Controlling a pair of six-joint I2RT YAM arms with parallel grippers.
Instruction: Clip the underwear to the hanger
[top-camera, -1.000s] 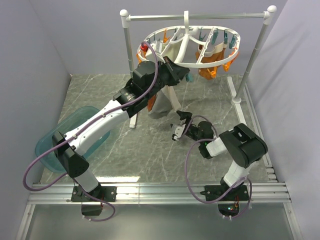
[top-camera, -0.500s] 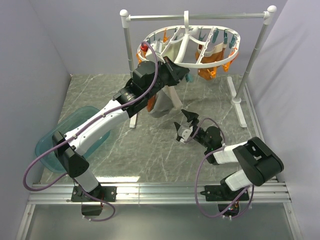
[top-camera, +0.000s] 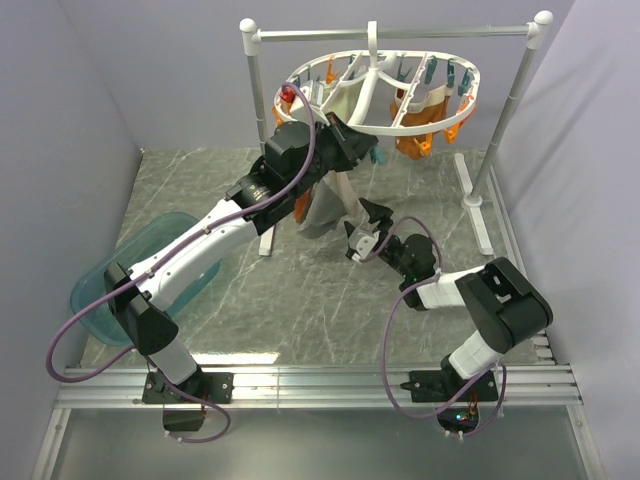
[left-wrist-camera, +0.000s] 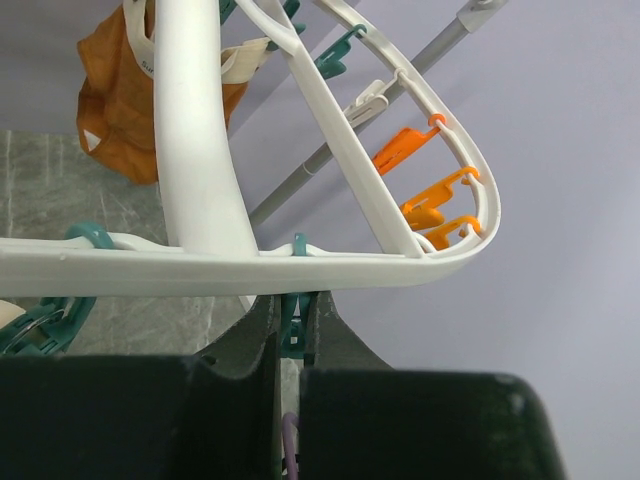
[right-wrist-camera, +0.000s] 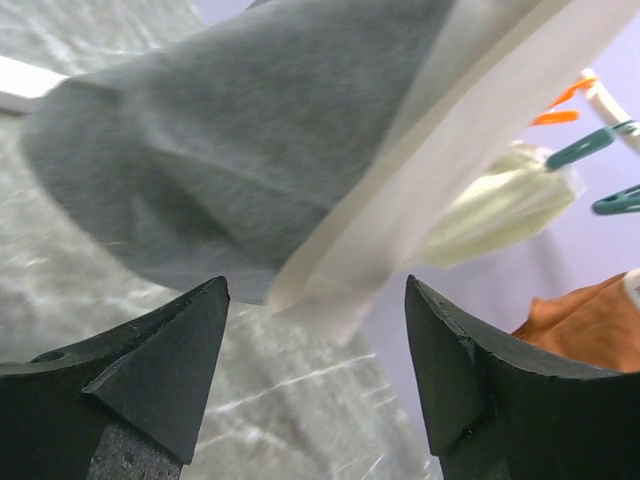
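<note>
Grey-cream underwear (right-wrist-camera: 220, 160) hangs just beyond right tool (right-wrist-camera: 312, 300).

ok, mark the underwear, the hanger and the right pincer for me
underwear (right-wrist-camera: 230, 170): right wrist view, on the grey part of the cloth.
hanger (left-wrist-camera: 200, 268): left wrist view, on the near rim of the white ring.
right pincer (right-wrist-camera: 312, 300): right wrist view, midway between its two black fingertips.

The left arm (top-camera: 210, 245) and right arm (top-camera: 470, 290) combine black joint housings with white link covers. A mauve cable (top-camera: 52, 355) loops from each black base plate (top-camera: 185, 388) on the mounting rail (top-camera: 320, 385) along the links. The right hand (right-wrist-camera: 312, 290) has matte black wedge-shaped fingers (right-wrist-camera: 170, 370); the left hand (left-wrist-camera: 291, 345) is also black.
</note>
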